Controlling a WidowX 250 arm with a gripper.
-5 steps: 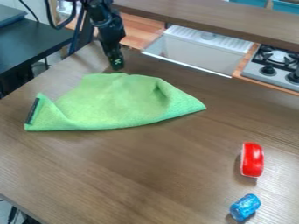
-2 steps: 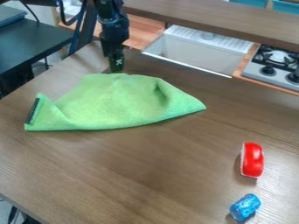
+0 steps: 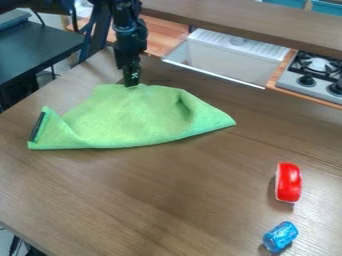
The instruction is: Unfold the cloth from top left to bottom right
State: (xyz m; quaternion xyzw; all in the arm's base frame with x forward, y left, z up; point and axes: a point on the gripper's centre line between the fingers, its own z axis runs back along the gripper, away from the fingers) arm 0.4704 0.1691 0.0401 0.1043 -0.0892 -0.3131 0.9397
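Observation:
The black gripper (image 3: 131, 82) hangs straight down at the upper left, its tip right at the top edge of the green cloth (image 3: 133, 120). Whether its fingers hold any fabric cannot be told. Folded over into a rough half-round shape, the cloth lies on the left part of the table. Its lower edge runs from a dark-tagged corner at the left to a rounded point at the right. A raised crease shows in its right part.
On the wooden table (image 3: 153, 200), a red object (image 3: 288, 182) lies at the right, with a blue cylinder (image 3: 280, 236) below it. Behind the table are a white sink (image 3: 227, 57) and a stove (image 3: 317, 75). A dark side table (image 3: 33, 50) stands at the upper left.
The gripper has shifted slightly down from its earlier place, to the cloth's top edge, and its arm stands more upright. The cloth has kept its shape and place.

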